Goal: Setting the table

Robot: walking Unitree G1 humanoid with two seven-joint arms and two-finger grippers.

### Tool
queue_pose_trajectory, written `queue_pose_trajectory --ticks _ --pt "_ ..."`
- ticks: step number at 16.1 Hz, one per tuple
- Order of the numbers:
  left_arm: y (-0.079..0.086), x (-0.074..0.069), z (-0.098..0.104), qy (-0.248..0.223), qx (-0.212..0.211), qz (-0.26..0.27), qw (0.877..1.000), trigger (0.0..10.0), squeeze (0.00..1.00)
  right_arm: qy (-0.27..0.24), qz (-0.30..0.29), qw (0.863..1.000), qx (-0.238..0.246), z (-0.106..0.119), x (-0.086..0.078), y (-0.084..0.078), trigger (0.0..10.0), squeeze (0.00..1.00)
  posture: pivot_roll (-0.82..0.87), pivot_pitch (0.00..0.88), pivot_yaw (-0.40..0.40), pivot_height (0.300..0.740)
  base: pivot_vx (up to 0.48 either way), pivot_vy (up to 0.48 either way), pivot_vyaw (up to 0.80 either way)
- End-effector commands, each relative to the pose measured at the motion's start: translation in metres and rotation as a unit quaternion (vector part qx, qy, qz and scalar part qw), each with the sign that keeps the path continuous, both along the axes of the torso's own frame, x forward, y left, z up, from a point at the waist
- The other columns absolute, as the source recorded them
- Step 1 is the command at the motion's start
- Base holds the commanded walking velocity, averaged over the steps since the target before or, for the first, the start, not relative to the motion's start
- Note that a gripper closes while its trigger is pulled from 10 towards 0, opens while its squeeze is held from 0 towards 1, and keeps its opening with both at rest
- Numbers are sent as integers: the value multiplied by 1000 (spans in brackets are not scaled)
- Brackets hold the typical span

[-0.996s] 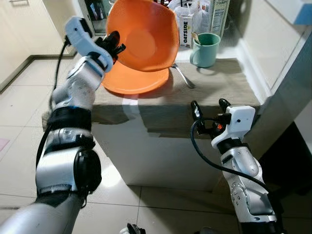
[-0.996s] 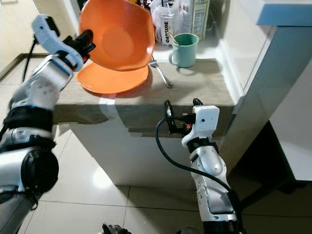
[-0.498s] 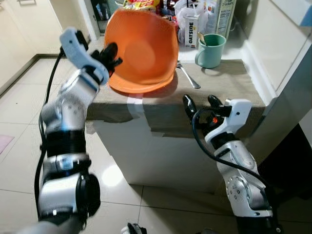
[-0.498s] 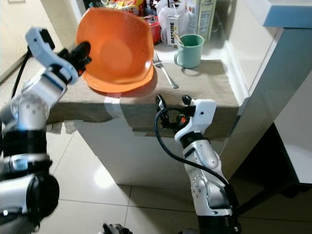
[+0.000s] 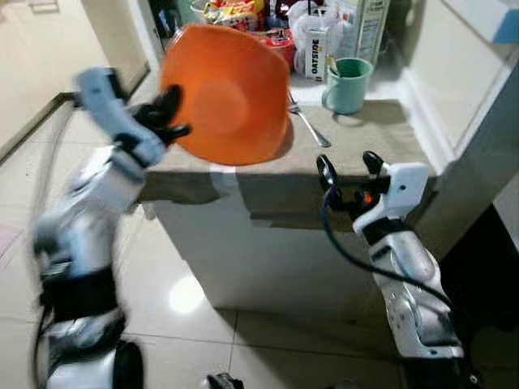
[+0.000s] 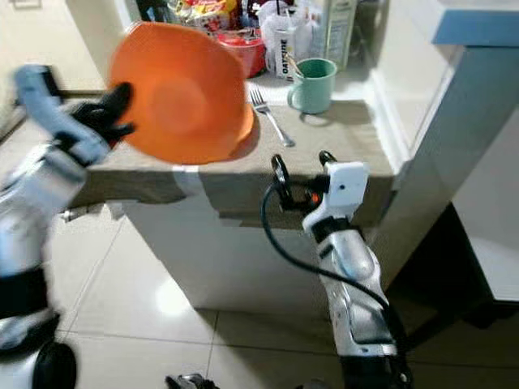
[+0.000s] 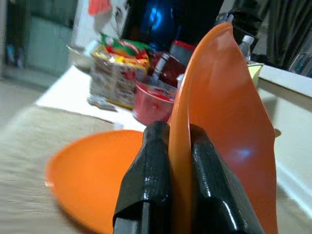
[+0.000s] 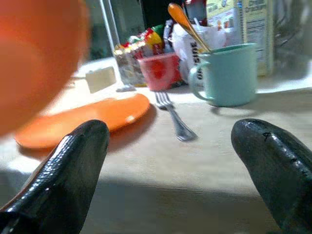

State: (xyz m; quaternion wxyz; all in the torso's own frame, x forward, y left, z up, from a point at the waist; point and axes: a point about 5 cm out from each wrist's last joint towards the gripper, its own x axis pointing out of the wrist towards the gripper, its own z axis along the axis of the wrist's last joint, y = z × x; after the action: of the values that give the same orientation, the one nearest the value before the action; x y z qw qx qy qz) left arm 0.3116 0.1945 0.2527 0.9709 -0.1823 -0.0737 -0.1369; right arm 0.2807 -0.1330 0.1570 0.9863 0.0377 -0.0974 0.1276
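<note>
Upper centre of the head views: the table (image 5: 381, 146), running back toward the top edge. Upper left of centre, the bowl (image 5: 223, 93) is held tilted above the table's near left corner, in front of the plate (image 8: 87, 119) lying on the table. Right of the bowl lies the fork (image 5: 308, 128); behind it stands the mug (image 5: 346, 83) — a spoon (image 8: 187, 24) inside. Cartons (image 5: 361, 28) and packets stand at the top edge, behind the mug.

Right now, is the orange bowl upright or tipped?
Tipped. The bowl is held on edge, off the table, its rim pinched in the left gripper.
</note>
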Motion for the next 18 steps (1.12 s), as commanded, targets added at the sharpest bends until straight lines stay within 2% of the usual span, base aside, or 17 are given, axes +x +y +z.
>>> queue_pose_trajectory --ticks 1,2,3,4,6,10,12,13,15,16,18 --pt "8 -15 8 -24 22 3 999 0 0 -7 1 1000 -26 -5 -3 3 10000 0 -121 0 123 719 0 0 0" --pt "11 -29 3 -20 38 2 999 0 0 -15 2 999 -47 -8 -7 5 10000 0 -111 0 122 719 0 0 0" --pt "10 -36 1 -17 43 -2 999 0 0 -17 4 998 -53 -9 -8 6 10000 0 -105 0 121 719 0 0 0" --pt "10 -36 1 -17 43 -2 999 0 0 -17 4 998 -53 -9 -8 6 10000 0 -105 0 121 719 0 0 0" --pt "8 -69 -7 -14 64 4 998 0 0 -18 14 998 -66 -17 -13 9 10000 0 -71 0 111 719 0 0 0" --pt "11 -87 -17 -1 81 16 997 0 0 -19 12 998 -65 -20 -11 8 10000 0 -53 0 103 719 0 0 0" --pt "2 -99 -42 28 98 14 995 0 0 -26 11 998 -63 -18 -9 10 10000 0 -55 0 95 719 0 0 0" --pt "2 -100 -49 37 100 18 994 0 0 -27 12 998 -62 -18 -9 11 10000 0 -56 0 93 719 0 0 0" --pt "12 -102 -79 78 99 67 990 0 0 -29 10 998 -60 -20 -9 12 10000 0 -64 0 93 719 0 0 0" --pt "15 -103 -85 89 98 78 988 0 0 -29 10 998 -59 -20 -9 12 10000 0 -68 0 92 719 0 0 0" --pt "17 -116 -109 115 119 101 981 0 0 -27 10 998 -62 -27 -14 12 10000 0 -70 0 88 719 0 0 0"
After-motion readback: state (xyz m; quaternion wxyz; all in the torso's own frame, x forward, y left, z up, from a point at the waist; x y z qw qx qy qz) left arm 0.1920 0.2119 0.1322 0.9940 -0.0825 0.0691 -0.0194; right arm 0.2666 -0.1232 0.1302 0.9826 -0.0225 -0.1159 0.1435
